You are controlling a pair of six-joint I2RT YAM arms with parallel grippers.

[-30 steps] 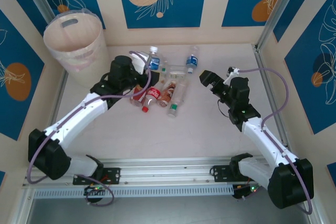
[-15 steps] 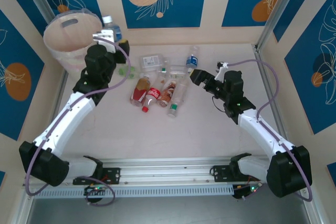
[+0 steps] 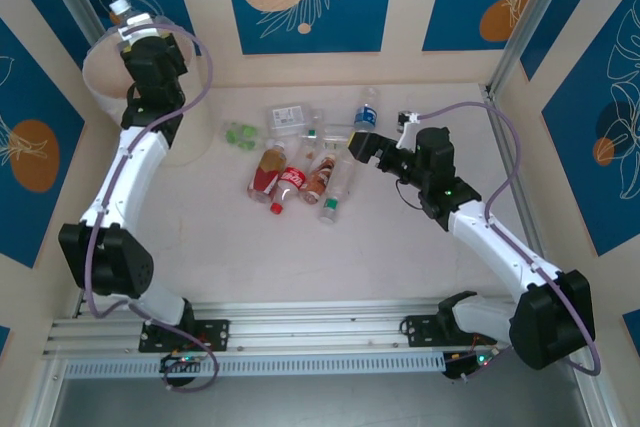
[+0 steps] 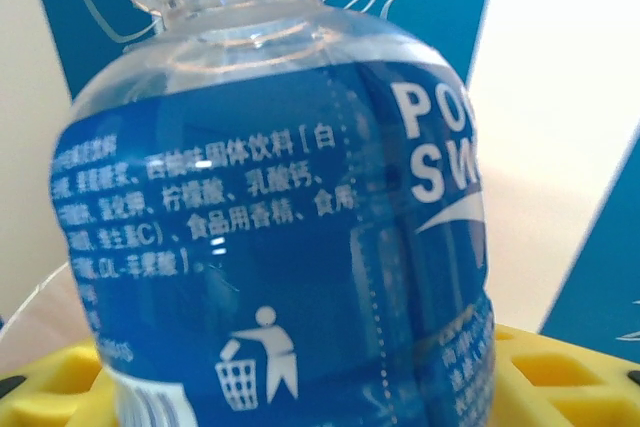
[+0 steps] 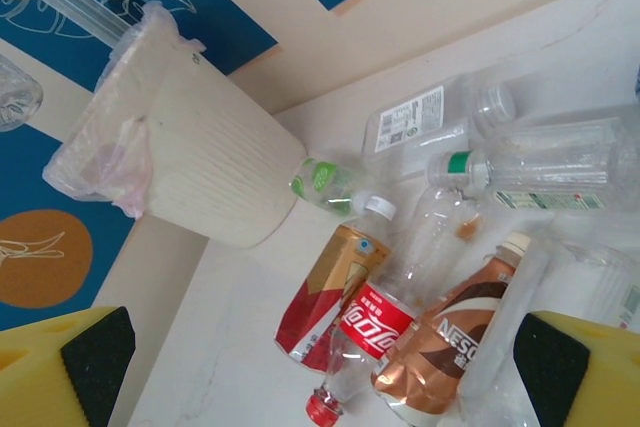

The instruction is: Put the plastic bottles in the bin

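Clear PET with a slick blue wrap: that's the Pocari Sweat bottle (image 4: 280, 227), pinched around its labelled belly by the left gripper (image 3: 148, 47), cap end poking out past the fingertips. The yellow pads (image 4: 545, 372) sit either side of the label. The bin (image 3: 92, 72) is right underneath that gripper, so I'd say a release here drops it in.

The right gripper (image 3: 358, 145) is spread wide with nothing in it. Just ahead of its fingers lies the pile, with a clear green-capped bottle (image 5: 375, 322) and a blue-labelled bottle (image 5: 450, 347) nearest.

These look empty, so I'd guess very light, thin-walled and easy to crush or squirt sideways. Best bet is to take them across the mid-body on the label, not the neck.
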